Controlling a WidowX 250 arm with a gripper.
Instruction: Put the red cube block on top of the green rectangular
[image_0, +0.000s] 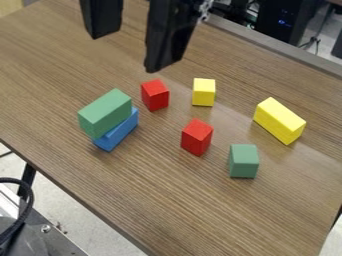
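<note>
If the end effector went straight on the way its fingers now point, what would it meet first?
The end effector would probably meet the red block nearest the green-and-blue stack, or the tabletop beside it; depth is unclear.

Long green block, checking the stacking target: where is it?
Camera view, left: the long green block rests on a blue block, left of the farther red block.
</note>
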